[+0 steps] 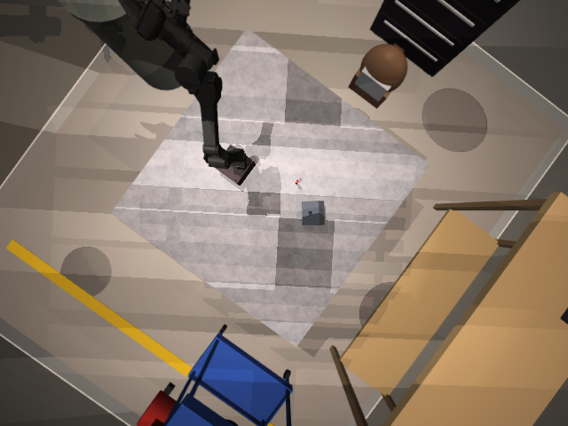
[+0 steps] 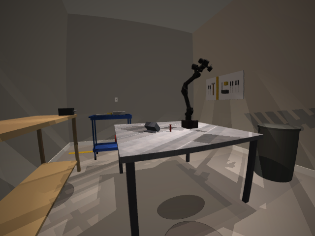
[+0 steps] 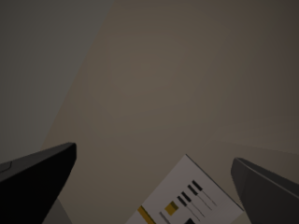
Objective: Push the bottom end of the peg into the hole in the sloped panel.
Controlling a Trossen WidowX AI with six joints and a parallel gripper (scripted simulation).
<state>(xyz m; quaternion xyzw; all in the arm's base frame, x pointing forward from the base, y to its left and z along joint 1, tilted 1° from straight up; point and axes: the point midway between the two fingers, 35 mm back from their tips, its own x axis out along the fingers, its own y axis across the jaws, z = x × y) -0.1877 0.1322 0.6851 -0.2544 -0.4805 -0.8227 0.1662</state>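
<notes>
Upright on a pale gray table (image 1: 229,256) (image 2: 193,147), a small red peg (image 1: 296,182) (image 2: 170,127) stands near a blue-gray block with a sloped face (image 1: 313,213) (image 2: 152,126), the two not touching. A small dark hole shows in the block's slope in the top view. The black robot arm (image 1: 209,110) (image 2: 186,97) rises from a dark base (image 1: 246,176) (image 2: 189,124) on the same table and bends away from the peg. Its gripper (image 2: 210,66) (image 3: 155,158) is high above the tabletop, well apart from both peg and block. The pincer is released, its two fingers spread wide with nothing between them. Between and beyond the fingers, the wrist view shows a brown wall and a white tool board (image 2: 230,87) (image 3: 161,198) with a yellow stripe. A large dark bin (image 1: 138,55) (image 2: 277,152) stands on the floor beside the table.
</notes>
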